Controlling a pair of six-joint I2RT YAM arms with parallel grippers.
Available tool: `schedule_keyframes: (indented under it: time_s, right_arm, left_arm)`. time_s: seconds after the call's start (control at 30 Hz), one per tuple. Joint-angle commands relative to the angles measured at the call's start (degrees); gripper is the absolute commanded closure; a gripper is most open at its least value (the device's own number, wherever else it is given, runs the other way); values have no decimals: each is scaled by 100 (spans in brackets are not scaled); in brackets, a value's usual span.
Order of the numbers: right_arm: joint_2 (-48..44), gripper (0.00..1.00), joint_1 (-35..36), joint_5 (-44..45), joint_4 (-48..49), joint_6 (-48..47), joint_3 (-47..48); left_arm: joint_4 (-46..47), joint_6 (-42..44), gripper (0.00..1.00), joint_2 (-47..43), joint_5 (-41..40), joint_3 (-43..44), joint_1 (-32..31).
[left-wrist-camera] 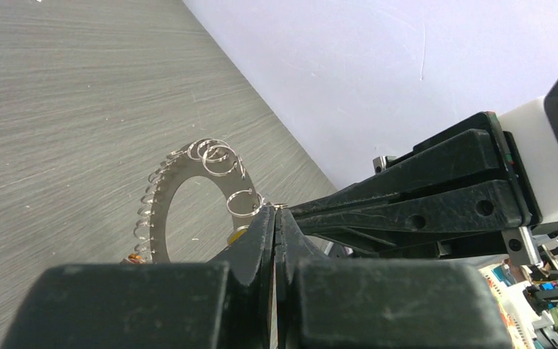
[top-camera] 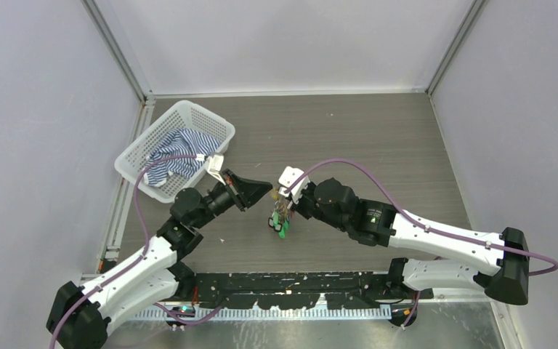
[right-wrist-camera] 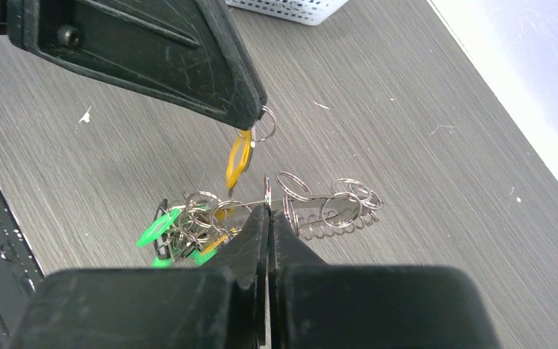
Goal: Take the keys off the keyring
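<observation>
The keyring (right-wrist-camera: 332, 199) is a flat silvery ring hung with small split rings, and it also shows in the left wrist view (left-wrist-camera: 161, 206). My right gripper (right-wrist-camera: 267, 209) is shut on its rim and holds it above the table. The keys (right-wrist-camera: 178, 230), with green and yellow heads, hang bunched at its left side, and they also show in the top view (top-camera: 280, 219). My left gripper (right-wrist-camera: 253, 116) is shut on the small split ring of one yellow key (right-wrist-camera: 237, 160), which dangles just above the bunch. The two grippers meet tip to tip (top-camera: 275, 193).
A white basket (top-camera: 139, 142) holding a striped cloth (top-camera: 176, 159) stands at the back left, close behind the left arm. The black base rail (top-camera: 298, 285) runs along the near edge. Grey walls enclose the table.
</observation>
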Motion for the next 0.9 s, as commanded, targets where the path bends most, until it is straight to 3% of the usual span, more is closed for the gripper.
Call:
schedule_keyframes:
  time_s: [0.0, 0.3, 0.67, 0.87]
  right_arm:
    - [-28, 99, -19, 533, 408, 40, 279]
    - [-43, 99, -160, 1402, 166, 167, 380]
    - [-923, 99, -458, 1841, -503, 437, 595]
    - [-1463, 99, -454, 1670, -1841, 929, 1086]
  left_arm:
    - [311, 30, 99, -140, -170, 11, 30]
    - [-1638, 465, 100, -317, -1210, 248, 32]
    - [-2218, 439, 99, 994, -1186, 581, 1]
    - [-2232, 416, 99, 1926, -1278, 838, -214]
